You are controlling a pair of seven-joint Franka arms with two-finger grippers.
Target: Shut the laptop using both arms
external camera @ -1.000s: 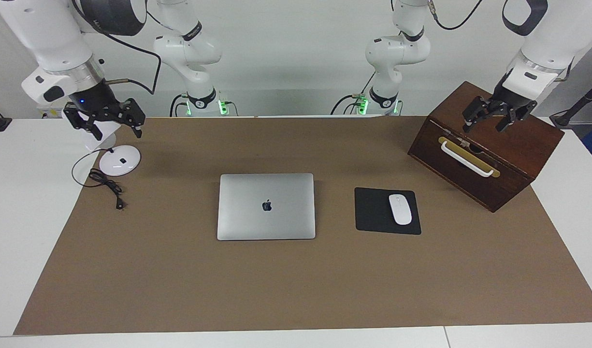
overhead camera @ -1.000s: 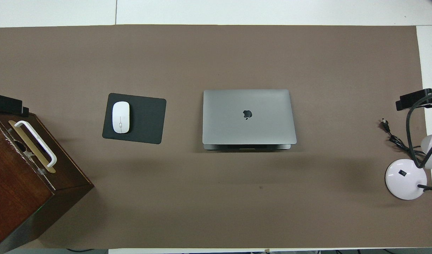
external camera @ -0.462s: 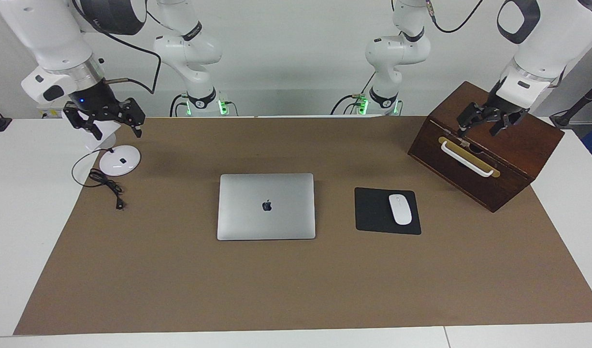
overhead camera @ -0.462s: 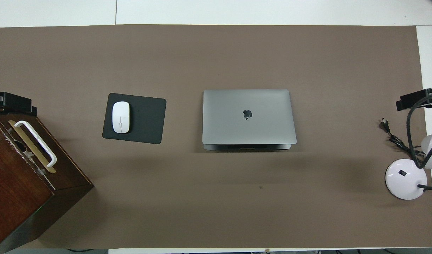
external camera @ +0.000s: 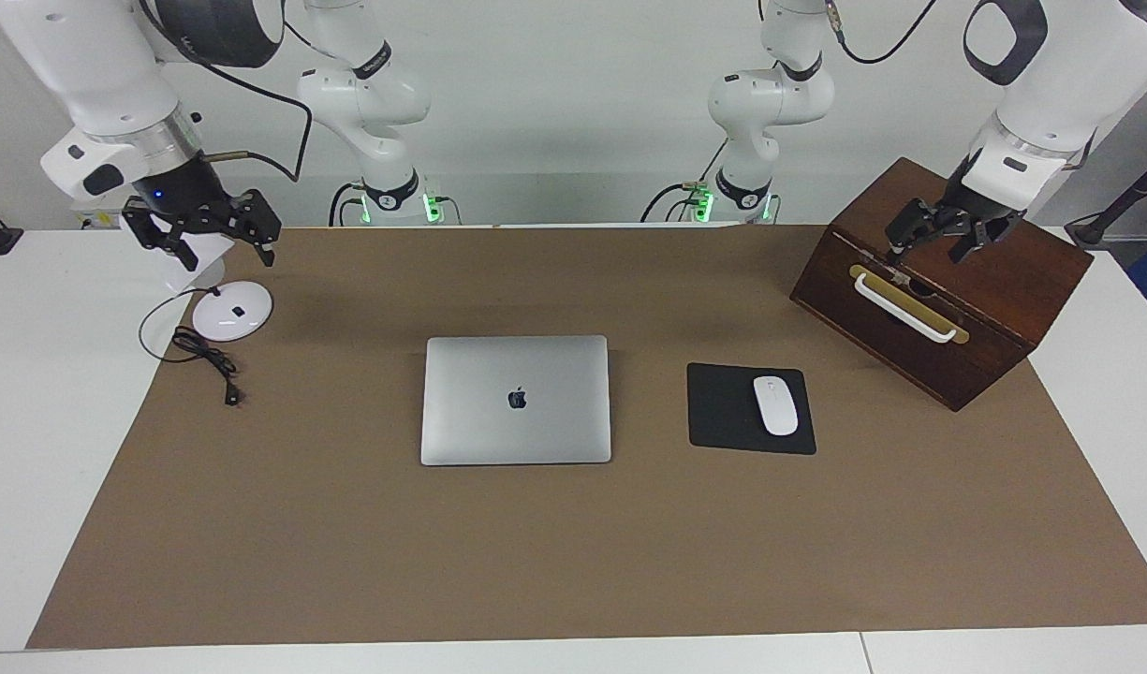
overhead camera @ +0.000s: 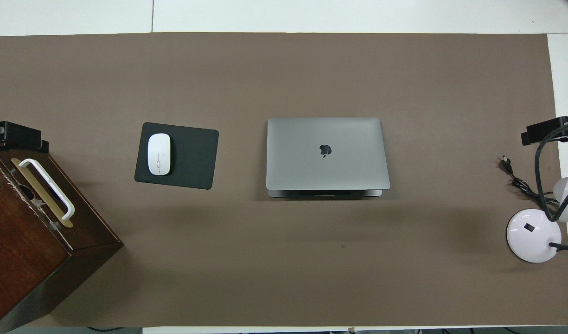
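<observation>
The silver-grey laptop [external camera: 516, 400] lies shut and flat in the middle of the brown mat, its dark apple logo facing up; it also shows in the overhead view [overhead camera: 328, 153]. My left gripper [external camera: 931, 243] hangs open and empty over the top of the wooden box, at the left arm's end of the table; only its tip shows in the overhead view [overhead camera: 15, 134]. My right gripper [external camera: 219, 245] hangs open and empty over the white lamp at the right arm's end; its tip shows in the overhead view [overhead camera: 545, 131]. Both are well away from the laptop.
A dark wooden box [external camera: 990, 309] with a white handle [external camera: 904, 307] stands at the left arm's end. A white mouse [external camera: 775, 404] lies on a black mouse pad [external camera: 723, 412] beside the laptop. A white lamp base [external camera: 232, 310] and black cable [external camera: 203, 356] lie at the right arm's end.
My left gripper has dropped slightly toward the box top and come a little further into the overhead view. The right gripper and the laptop have not moved.
</observation>
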